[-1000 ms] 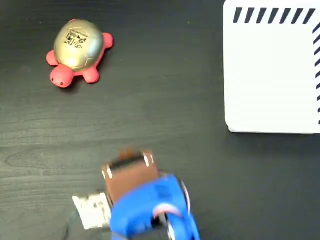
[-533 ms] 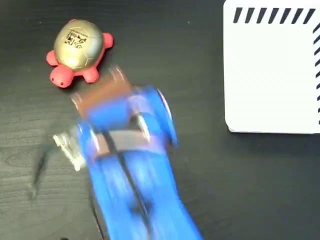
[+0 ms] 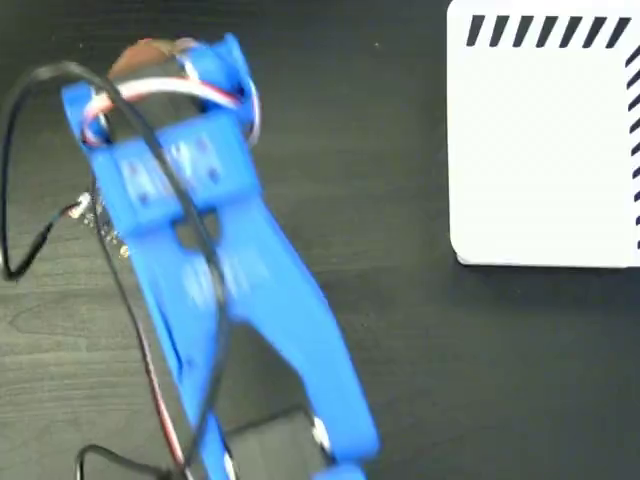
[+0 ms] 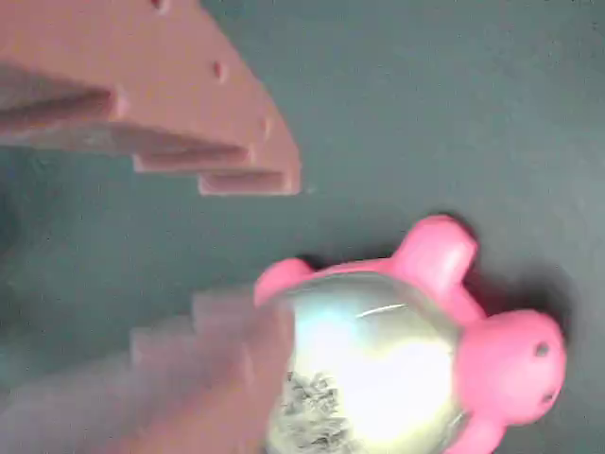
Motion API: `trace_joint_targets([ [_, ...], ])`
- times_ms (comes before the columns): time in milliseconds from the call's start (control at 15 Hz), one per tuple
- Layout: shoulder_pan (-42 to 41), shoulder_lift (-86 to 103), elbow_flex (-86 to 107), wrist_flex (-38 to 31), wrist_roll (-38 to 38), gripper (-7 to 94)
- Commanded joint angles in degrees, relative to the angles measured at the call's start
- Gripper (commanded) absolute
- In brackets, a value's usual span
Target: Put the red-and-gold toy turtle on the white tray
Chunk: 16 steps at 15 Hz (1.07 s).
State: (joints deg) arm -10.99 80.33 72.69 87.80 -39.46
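In the wrist view the red-and-gold toy turtle [image 4: 388, 364] lies on the dark table at the lower right, its gold shell shining and its pink-red head pointing right. My gripper [image 4: 279, 251] is open just left of it. The upper finger [image 4: 189, 113] is clear of the toy, and the blurred lower finger [image 4: 198, 378] overlaps the shell's left edge. In the fixed view the blue arm [image 3: 210, 250] reaches to the upper left and covers the turtle. The white tray [image 3: 540, 150] with black edge stripes lies at the upper right, far from the gripper.
Black cables [image 3: 40, 150] loop off the arm at the left in the fixed view. The dark wood-grain table [image 3: 400, 330] stretches between the arm and the tray.
The arm has swung from the bottom of the fixed view up to the upper left, over the turtle, which it now hides. The turtle and the tray have not moved.
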Motion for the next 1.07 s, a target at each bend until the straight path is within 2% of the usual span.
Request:
trace_joint_targets([
  [0, -0.4, -1.6, -7.7, 1.8, -6.0, 24],
  [133, 0.9, -4.2, -11.6, 3.2, -9.1, 37],
  [267, 2.4, -7.5, -14.9, 4.2, -11.9, 39],
  [400, 3.7, -11.3, -17.7, 4.0, -15.7, 48],
  [467, 3.9, -12.9, -18.1, 2.7, -16.5, 48],
  [533, 3.8, -14.8, -18.2, 1.4, -16.5, 57],
  [667, 2.5, -18.0, -18.4, 0.2, -16.3, 62],
  [1000, 1.4, -22.1, -20.0, -1.3, -15.0, 62],
])
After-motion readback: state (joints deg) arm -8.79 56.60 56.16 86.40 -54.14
